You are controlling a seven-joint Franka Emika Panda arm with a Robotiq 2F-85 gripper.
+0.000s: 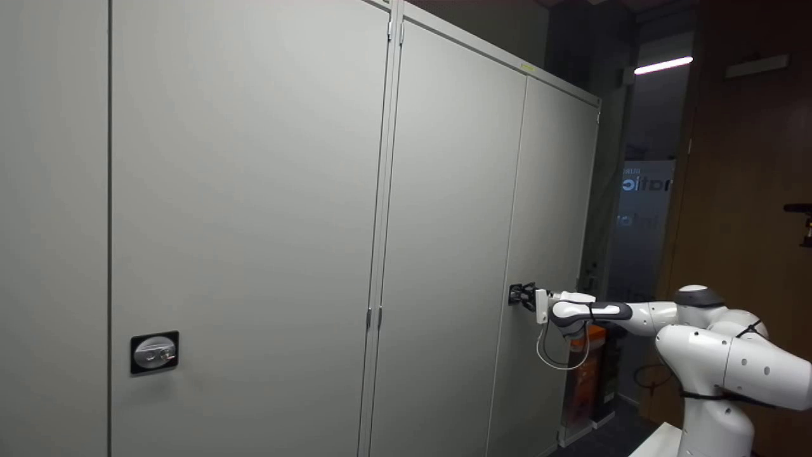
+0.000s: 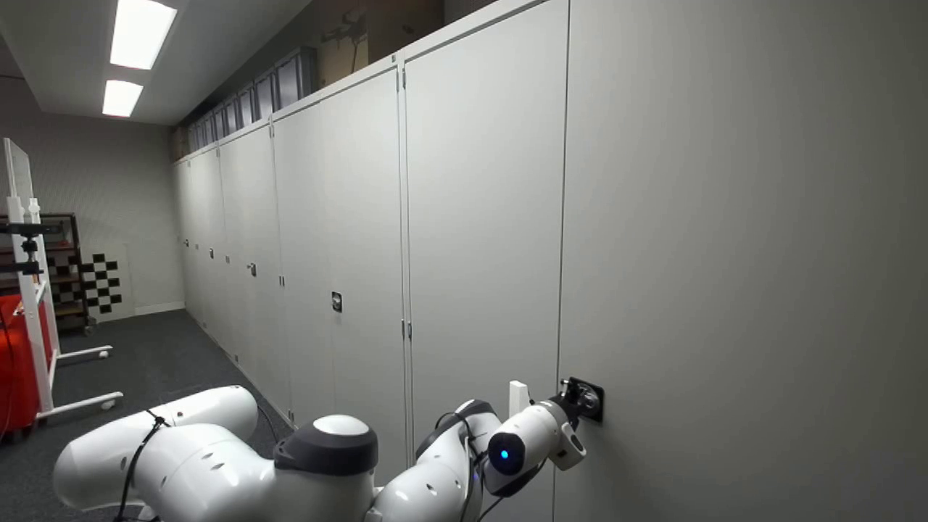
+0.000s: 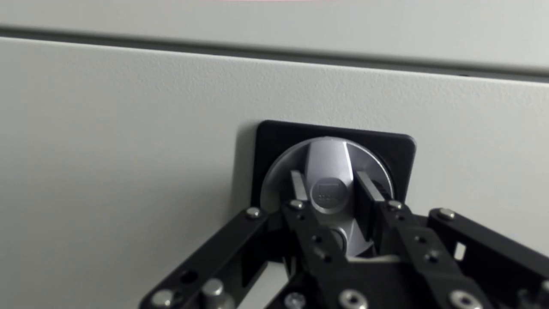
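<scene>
In an exterior view, blue-grey rectangular boxes [image 2: 288, 81] stand on tall light-grey metal cabinets [image 2: 348, 203], all visible doors [image 2: 482, 217] shut and contents hidden. Further right, the jaws stand partly open at a round silver metal turn handle [image 2: 590, 398] on a square black plate [image 3: 274, 137] fixed to a door. In the wrist view, its raised ridge [image 3: 329, 165] lies between the fingers [image 3: 370, 186]; I cannot tell whether they clamp it.

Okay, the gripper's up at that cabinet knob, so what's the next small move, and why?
I'd probably close the gripper slightly before trying any turn: in the wrist view its fingers flank the raised ridge of the silver knob, but whether both press against it isn't clear. A snug hold should slip less.
</scene>
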